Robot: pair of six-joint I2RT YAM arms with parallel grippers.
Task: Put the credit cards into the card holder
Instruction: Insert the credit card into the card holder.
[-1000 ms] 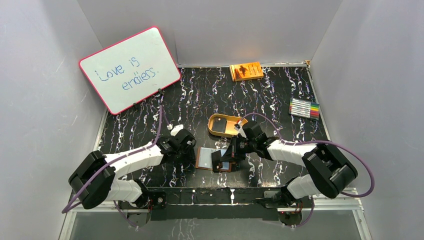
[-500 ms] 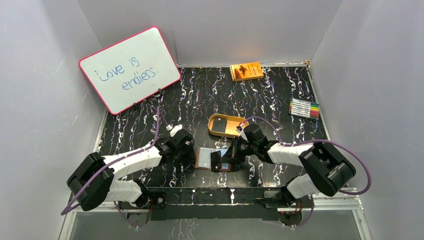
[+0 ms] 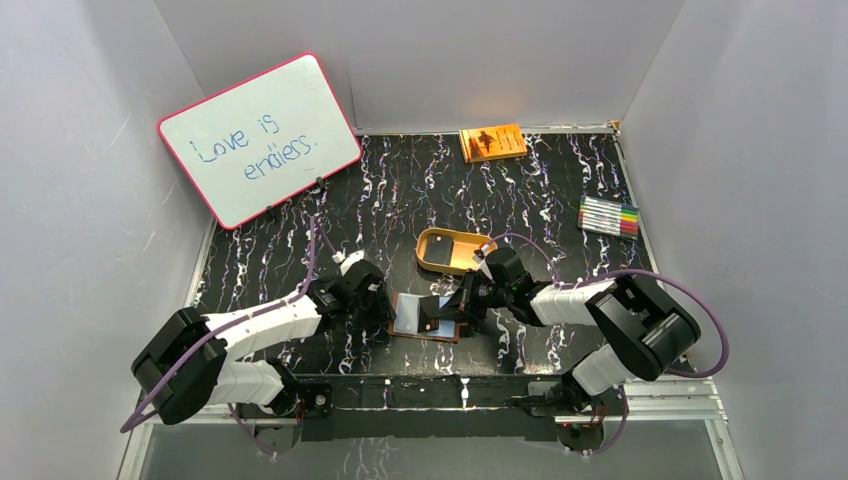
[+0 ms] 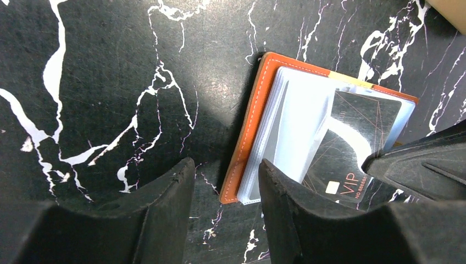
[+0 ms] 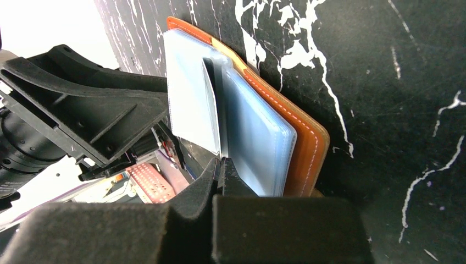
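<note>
The card holder (image 3: 410, 318) lies open on the black marble table, an orange-brown cover with clear plastic sleeves (image 4: 299, 118). My right gripper (image 3: 458, 303) is shut on a dark credit card (image 4: 354, 140) marked "VIP", held by its near end. The card leans over the sleeves, and in the right wrist view it runs edge-on (image 5: 210, 102) between two of them, straight out from my right gripper (image 5: 222, 165). My left gripper (image 4: 225, 179) stands open astride the holder's near left corner, one finger on the table, the other over the sleeves.
A tan oval tray (image 3: 447, 232) with something dark in it stands just behind the holder. An orange book (image 3: 492, 141) lies at the back, a set of markers (image 3: 608, 215) at the right, and a whiteboard (image 3: 258, 138) leans at the back left.
My right gripper has shifted the dark card only slightly, still over the holder's sleeves. The left gripper's fingers have narrowed slightly at the holder's edge.
</note>
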